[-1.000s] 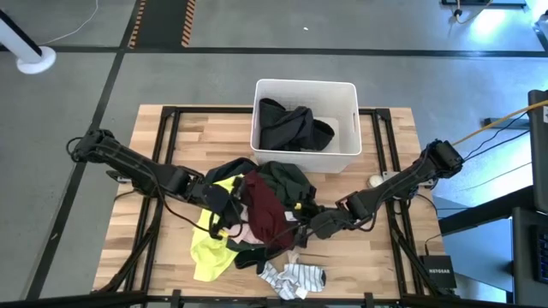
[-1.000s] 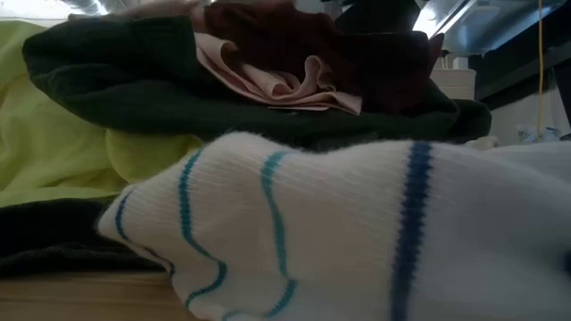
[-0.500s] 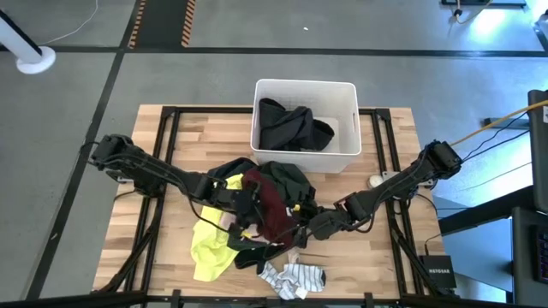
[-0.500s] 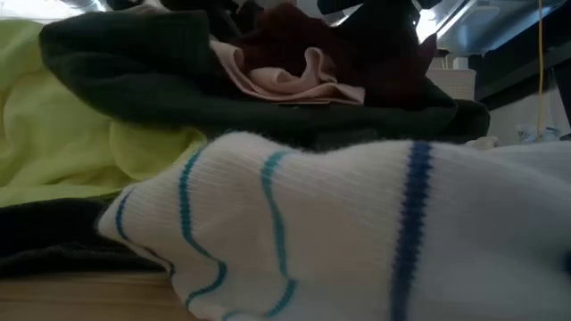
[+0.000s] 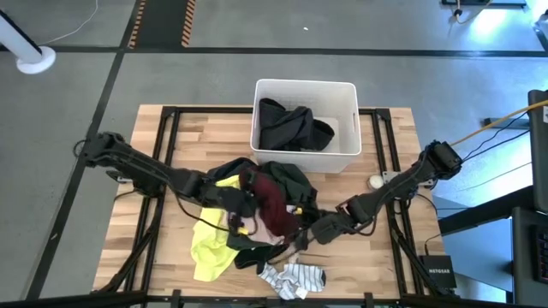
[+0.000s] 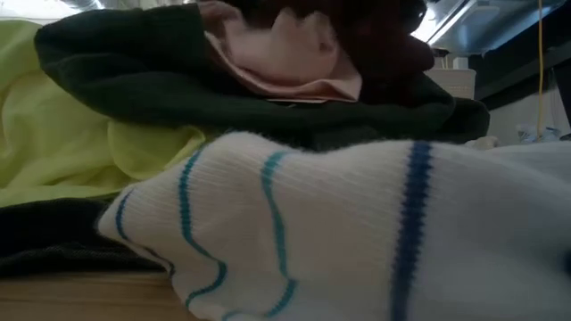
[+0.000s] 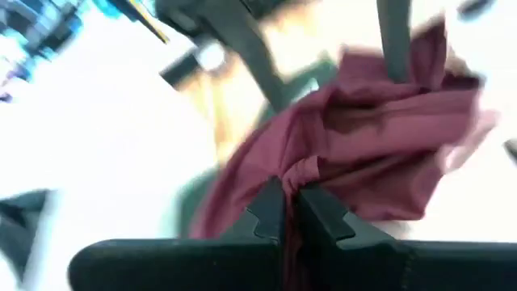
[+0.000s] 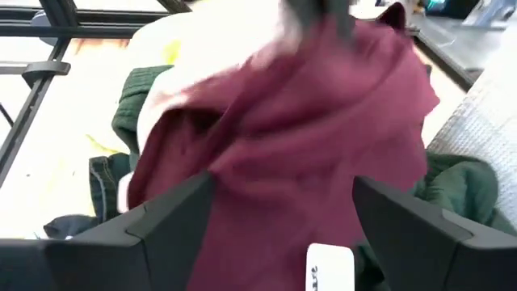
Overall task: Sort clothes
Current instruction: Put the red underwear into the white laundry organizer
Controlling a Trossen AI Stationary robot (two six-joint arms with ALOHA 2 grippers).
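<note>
A heap of clothes lies mid-table. On top is a maroon garment (image 5: 271,205) with a pale pink inner side (image 6: 277,53). Around it lie a dark green one (image 5: 289,178), a neon yellow one (image 5: 210,244) at the heap's near left, and a striped piece (image 5: 295,278) near the front edge. A black garment (image 5: 291,127) lies in the white bin (image 5: 306,83). My left gripper (image 5: 244,210) is in the heap's left side, shut on the maroon garment (image 7: 363,129). My right gripper (image 5: 306,229) is at the heap's right side, open, with maroon cloth (image 8: 299,137) bulging between its fingers. My left gripper pinches a gathered fold of the maroon garment (image 7: 297,171) between its two fingertips. It comes from the table's left, slanting down. The cloth spreads away from the pinch, and most of it still lies on the heap. Whether my right gripper touches the cloth, I cannot tell.
The white bin stands at the table's far middle, behind the heap. A small pale round object (image 5: 375,181) lies on the wood near the right arm. Bare wood shows at the table's left (image 5: 154,222) and near right (image 5: 368,265).
My left gripper has gone toward the table's right, into the heap, and has shut on the maroon garment. The garment's pink-lined fold has risen on top of the heap. The rest of the heap has stayed put.
</note>
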